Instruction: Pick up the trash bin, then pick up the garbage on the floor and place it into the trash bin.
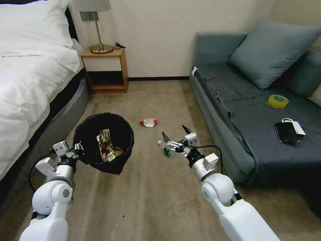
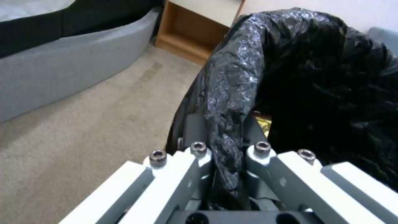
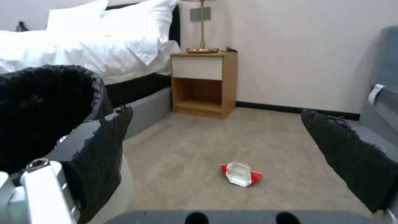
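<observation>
Trash bin (image 1: 103,142) hangs lifted in the left hand (image 2: 226,155), pinched shut on its bagged rim to catch litter, while the right hand (image 1: 176,134) spreads wide well above the floor's small bottle (image 1: 166,149).

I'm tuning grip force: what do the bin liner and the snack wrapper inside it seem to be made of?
Bin liner: thin black plastic film, glossy and finely crinkled, bunching where the left tool pinches it. Snack wrapper: probably metallised foil, gold-brown with bright glints, though printed plastic is possible.

White rounded arms, black cables, hex screws.
</observation>
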